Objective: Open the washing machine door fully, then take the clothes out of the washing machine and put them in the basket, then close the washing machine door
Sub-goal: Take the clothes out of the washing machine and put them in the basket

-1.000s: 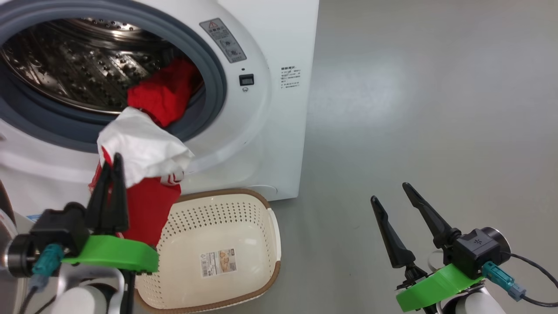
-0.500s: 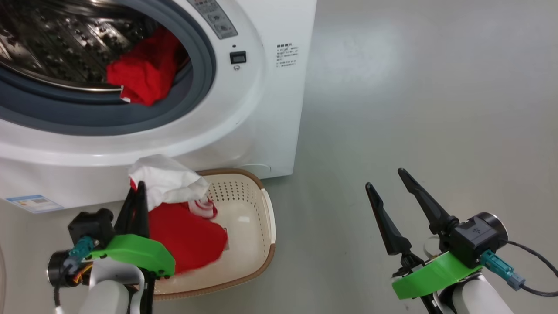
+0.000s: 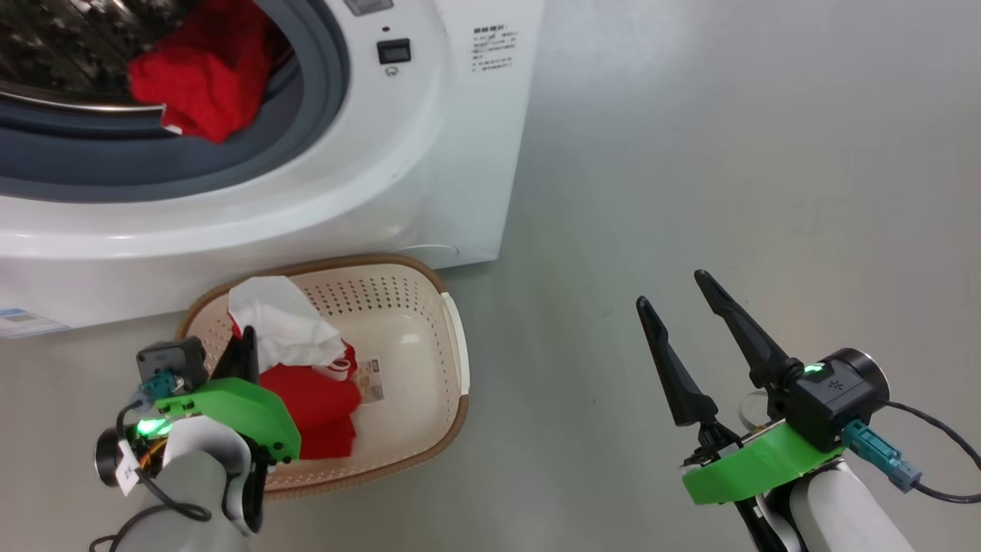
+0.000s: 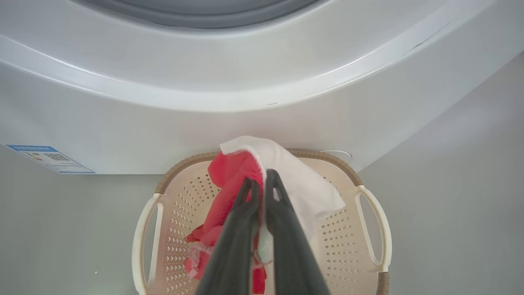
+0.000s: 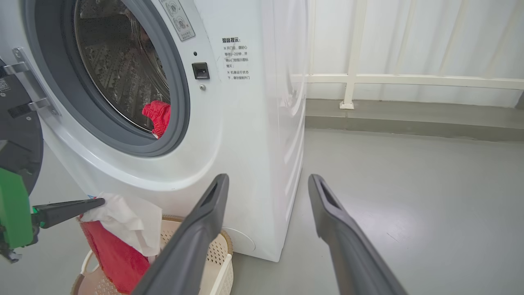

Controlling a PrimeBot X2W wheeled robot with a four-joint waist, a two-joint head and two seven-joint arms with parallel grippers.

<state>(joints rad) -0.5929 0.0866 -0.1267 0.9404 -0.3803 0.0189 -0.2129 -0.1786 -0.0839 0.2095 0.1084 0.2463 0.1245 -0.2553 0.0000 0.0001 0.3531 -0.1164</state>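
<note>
Left wrist view: left gripper (image 4: 260, 183) is clamped on the red garment (image 4: 227, 176), hanging into the basket (image 4: 180, 167). Released off-centre, the fabric could drape over the rim. Right gripper (image 3: 669, 287) stands open, and a second garment (image 3: 195, 77) sits in the washing machine (image 3: 429, 153).

Both arms (image 3: 839, 512) have black jaws, green brackets (image 3: 755, 469), teal plugs (image 3: 870, 452).

The left gripper (image 4: 260, 180) pinches red-and-white clothes (image 4: 305, 190) over the basket (image 4: 344, 229); washing machine (image 4: 245, 102) behind.

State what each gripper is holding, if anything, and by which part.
The left gripper pinches the red garment by its white-lined top fold; the right gripper holds nothing.
</note>
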